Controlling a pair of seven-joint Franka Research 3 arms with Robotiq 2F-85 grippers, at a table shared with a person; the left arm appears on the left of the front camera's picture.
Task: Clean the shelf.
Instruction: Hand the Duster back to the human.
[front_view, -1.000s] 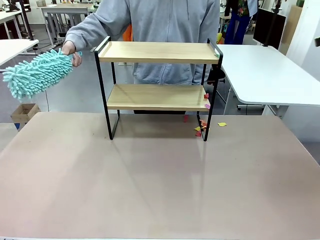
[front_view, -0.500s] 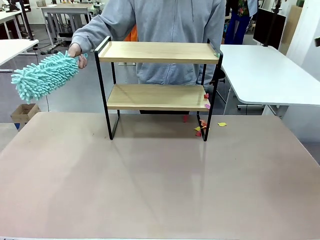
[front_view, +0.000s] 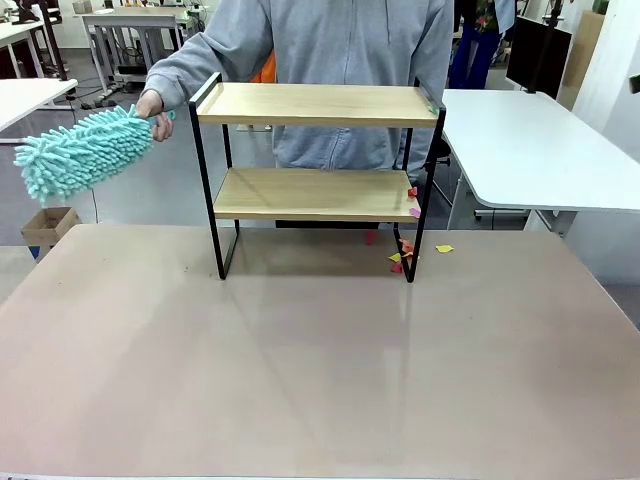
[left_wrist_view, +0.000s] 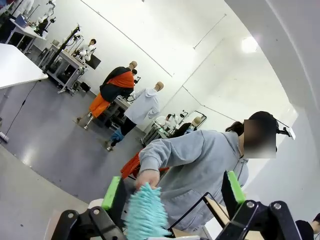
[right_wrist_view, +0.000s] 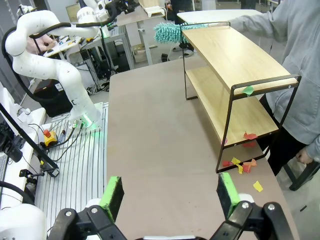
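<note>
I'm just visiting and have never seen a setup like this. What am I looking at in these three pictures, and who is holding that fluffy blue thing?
One picture looks across the table at a person; the other two come from cameras on the robot's wrists. The green-tipped prongs are the left end effector and right end effector, both open and holding nothing. On the table stands a shelf, with colored paper scraps by its foot. The person's hand holds the duster beside the top board.

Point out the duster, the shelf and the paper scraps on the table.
duster (front_view: 80, 152), front view, middle of the teal fluff.
shelf (front_view: 315, 104), front view, top wooden board.
paper scraps (front_view: 444, 248), front view, yellow piece by the shelf's foot.
</note>
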